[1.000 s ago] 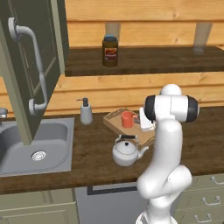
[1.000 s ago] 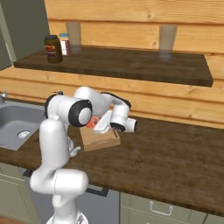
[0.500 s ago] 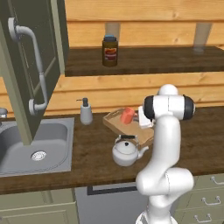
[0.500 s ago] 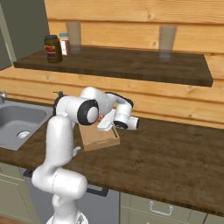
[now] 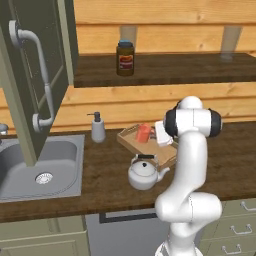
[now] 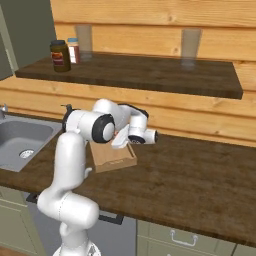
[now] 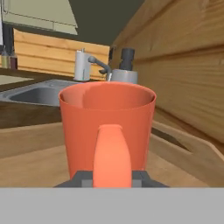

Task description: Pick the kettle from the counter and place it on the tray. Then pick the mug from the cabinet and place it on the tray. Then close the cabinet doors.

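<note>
Over the tray [image 5: 131, 138] at the far side of the surface [image 5: 105, 185], the pincer [image 7: 113, 178] is clenched on the orange mug [image 7: 107, 127] by its handle, so it should set it down gently and flat before letting go.

The mug [image 5: 144, 133] stands on the tray [image 5: 131, 138]; the kettle [image 5: 144, 173] sits on the counter [image 5: 107, 184] just near of it (the sink [image 5: 60, 165] lies far left).

Orange-red mug [image 7: 107, 127] on a pale wood tray [image 5: 131, 138], silver kettle [image 5: 144, 174] black-handled, counter [image 6: 200, 180] dark brown wood-grain.
</note>
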